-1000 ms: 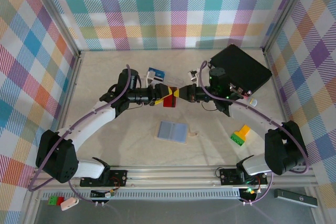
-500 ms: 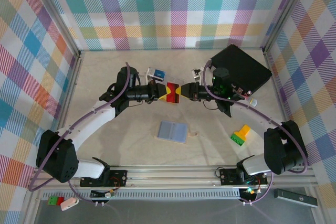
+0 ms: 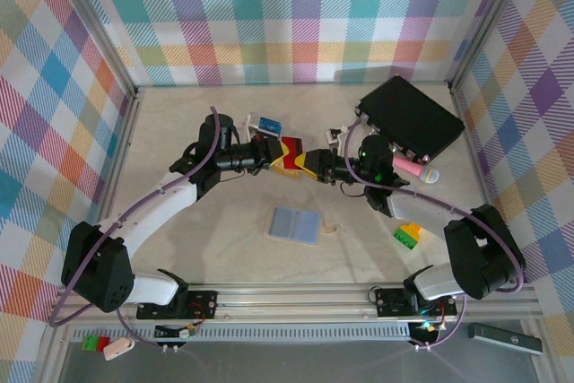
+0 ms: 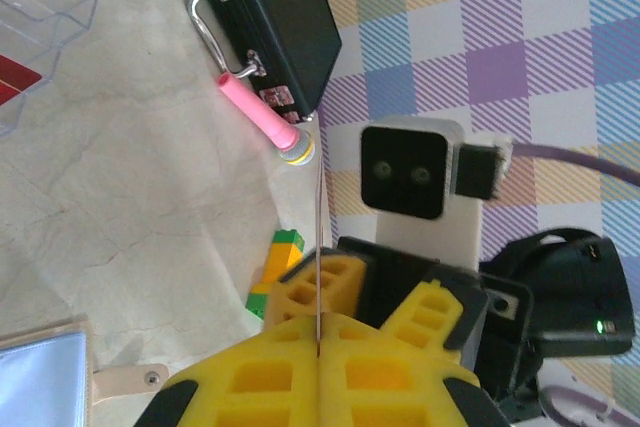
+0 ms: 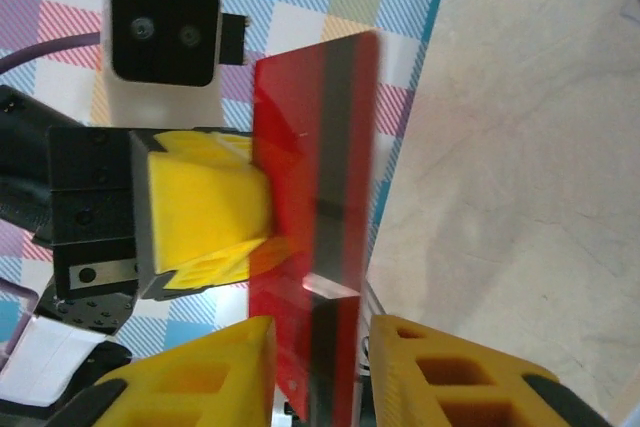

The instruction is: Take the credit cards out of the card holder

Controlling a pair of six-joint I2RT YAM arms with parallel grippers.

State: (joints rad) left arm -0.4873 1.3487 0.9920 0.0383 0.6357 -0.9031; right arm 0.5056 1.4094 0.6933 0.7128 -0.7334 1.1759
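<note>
Clamping the red card [image 5: 318, 137], the left hand [image 3: 277, 152] faces the right hand [image 5: 320, 372], parted around it.

Pastel plaid walls [image 3: 296, 15], beige tabletop [image 3: 224, 253], even light

The card [image 3: 292, 144] stands between the left gripper [image 3: 274, 153] and the right gripper [image 3: 309, 165], over the table [image 3: 224, 221]; the card holder [image 3: 295, 225] lies before them; the case [image 3: 410, 117] lies rear right, the marker [image 3: 404, 169] just before it; the block [image 3: 408, 234] lies right of the card holder.
</note>
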